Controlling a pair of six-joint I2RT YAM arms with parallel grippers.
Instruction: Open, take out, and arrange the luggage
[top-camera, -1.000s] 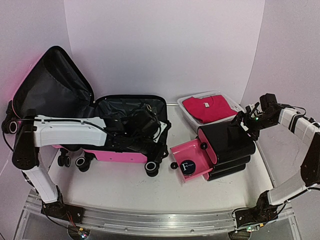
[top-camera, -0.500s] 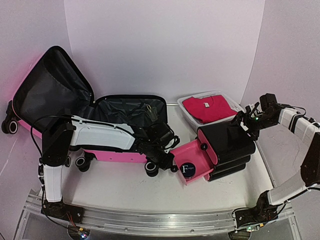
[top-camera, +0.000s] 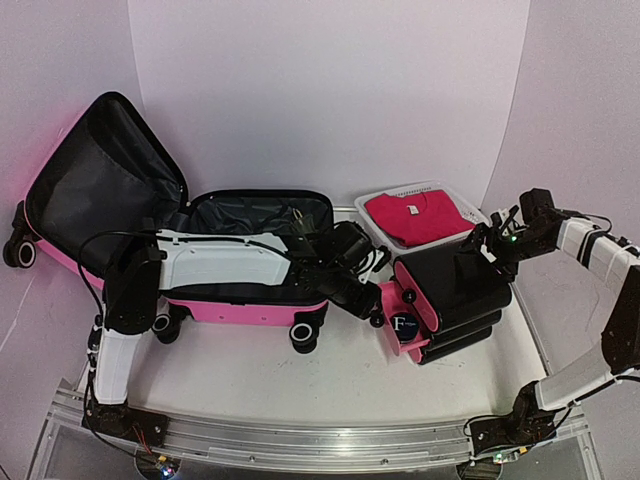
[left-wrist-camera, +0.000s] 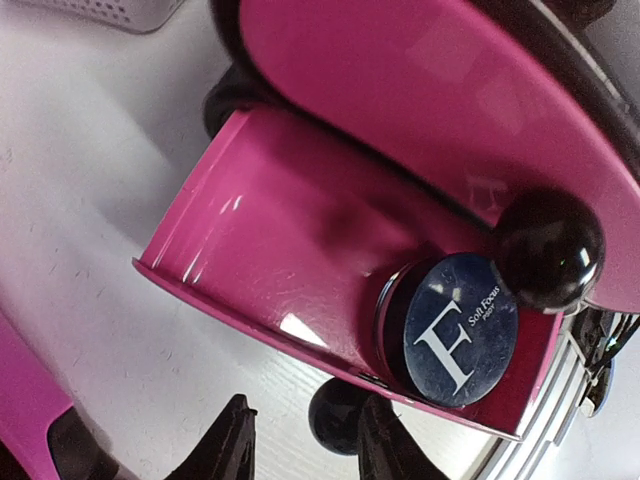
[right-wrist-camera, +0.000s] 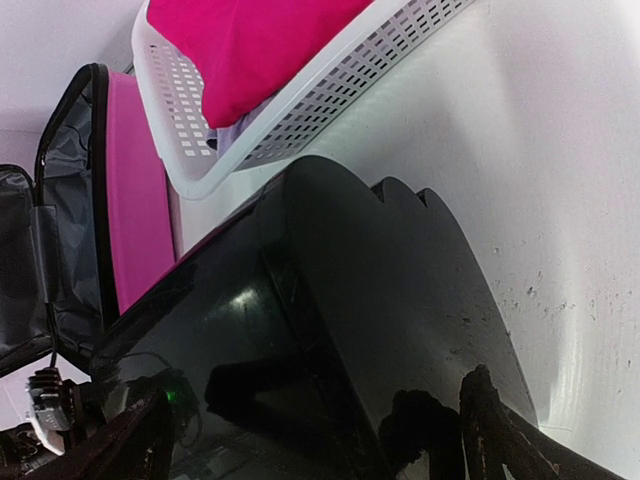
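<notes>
The bright-pink luggage (top-camera: 230, 308) lies open at the left, its black-lined lid (top-camera: 100, 190) standing up; its pink edge also shows in the right wrist view (right-wrist-camera: 135, 190). My left gripper (top-camera: 370, 303) is open, right of the luggage. In the left wrist view my left gripper (left-wrist-camera: 305, 450) has the black knob (left-wrist-camera: 335, 415) of a pink drawer (left-wrist-camera: 300, 230) between its fingers, touching the right one. A round dark jar (left-wrist-camera: 460, 325) marked "F" lies in the drawer. My right gripper (top-camera: 487, 245) is wide open over the top of the black case stack (right-wrist-camera: 400, 300).
The stack of black cases (top-camera: 460, 290) with pink ends stands right of centre, its middle drawer (top-camera: 392, 305) partly out. A white mesh basket (top-camera: 372, 226) holding a red garment (top-camera: 415, 215) sits behind it. The luggage's black wheels (top-camera: 304, 337) face the front.
My left gripper has moved right, from the luggage to the drawer. The pink drawer with the jar has slid further into the black stack. The right arm has not moved.
</notes>
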